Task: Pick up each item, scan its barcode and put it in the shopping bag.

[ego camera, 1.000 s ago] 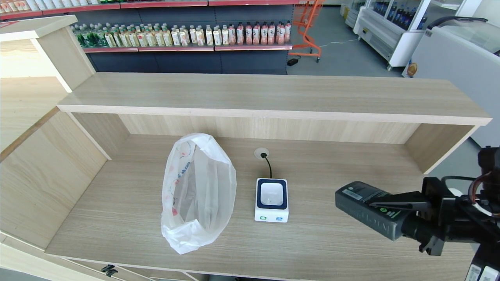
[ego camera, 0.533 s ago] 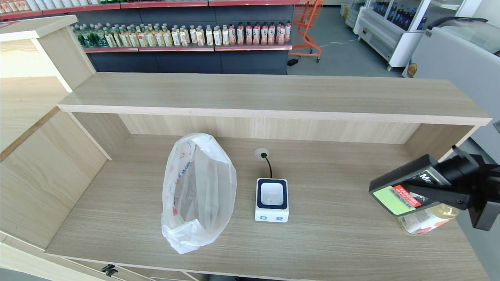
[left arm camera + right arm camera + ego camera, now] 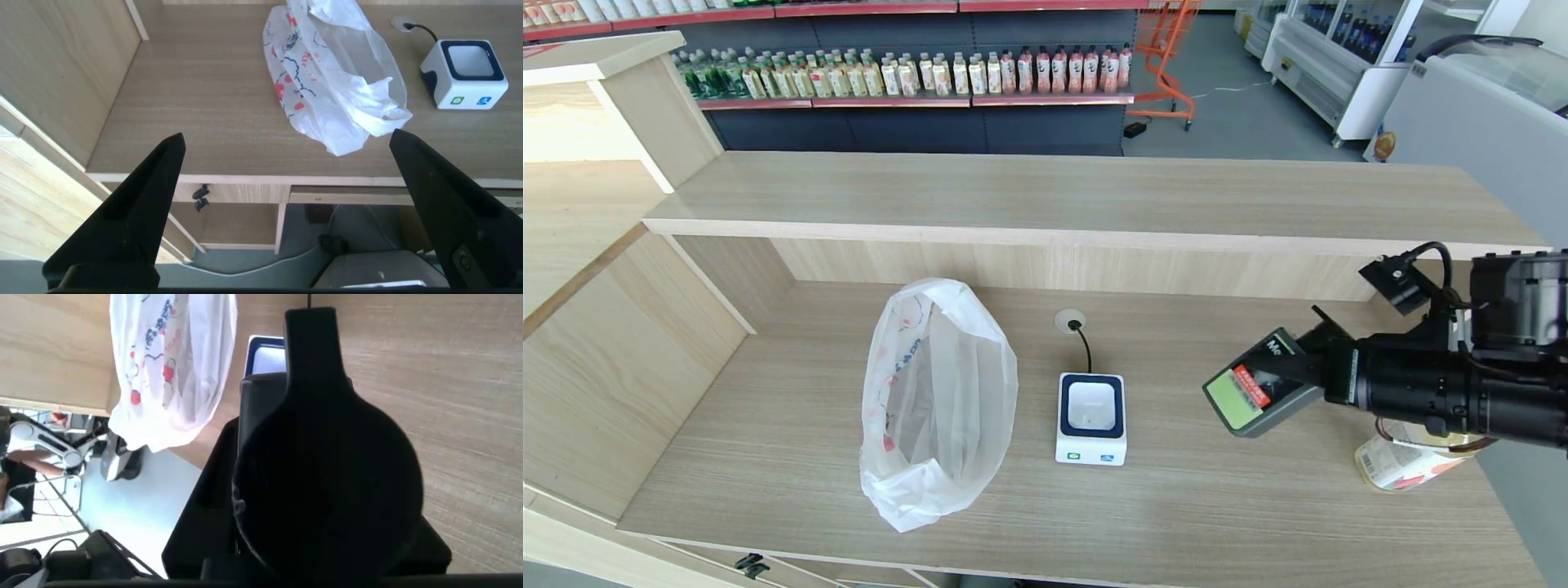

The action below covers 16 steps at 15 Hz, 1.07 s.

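R claw (image 3: pixel 1289 369) clamped on dark box (image 3: pixel 1235 400), box jutting past tips twd scanner (image 3: pixel 1091 418), L claw (image 3: pixel 286 208) released

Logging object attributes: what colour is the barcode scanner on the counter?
The scanner is white with a dark blue frame round its window; head view shows it best.
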Motion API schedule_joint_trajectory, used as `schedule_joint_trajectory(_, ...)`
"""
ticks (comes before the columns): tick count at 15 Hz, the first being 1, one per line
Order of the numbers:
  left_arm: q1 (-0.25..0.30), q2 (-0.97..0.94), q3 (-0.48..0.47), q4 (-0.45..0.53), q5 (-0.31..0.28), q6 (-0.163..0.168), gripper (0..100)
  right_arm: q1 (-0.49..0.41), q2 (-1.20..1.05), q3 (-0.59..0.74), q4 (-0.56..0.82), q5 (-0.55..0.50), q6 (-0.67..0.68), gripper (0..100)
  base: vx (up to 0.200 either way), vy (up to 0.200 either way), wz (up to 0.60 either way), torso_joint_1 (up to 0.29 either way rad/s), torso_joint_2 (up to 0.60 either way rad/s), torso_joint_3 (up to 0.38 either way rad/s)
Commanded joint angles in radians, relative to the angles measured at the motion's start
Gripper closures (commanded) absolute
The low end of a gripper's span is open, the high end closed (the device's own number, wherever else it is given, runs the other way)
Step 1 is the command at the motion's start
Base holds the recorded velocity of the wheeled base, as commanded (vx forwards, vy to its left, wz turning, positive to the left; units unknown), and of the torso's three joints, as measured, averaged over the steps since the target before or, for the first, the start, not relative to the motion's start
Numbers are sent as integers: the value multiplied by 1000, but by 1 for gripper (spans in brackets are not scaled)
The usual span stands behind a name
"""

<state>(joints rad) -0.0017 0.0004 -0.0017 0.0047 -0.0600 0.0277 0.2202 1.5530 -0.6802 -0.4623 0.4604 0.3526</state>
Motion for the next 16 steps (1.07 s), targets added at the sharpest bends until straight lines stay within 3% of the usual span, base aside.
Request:
schedule_joint_trajectory(1, 0, 0, 0, 0, 2, 0, 0, 100, 162, -7, -68, -62, 60, 100, 0, 0, 0, 0, 0, 0)
schedule_joint_trajectory(16, 0, 0, 0, 0, 0, 0, 0, 231, 437, -206, -122, -131, 55, 100, 0, 0, 0, 0, 0, 0)
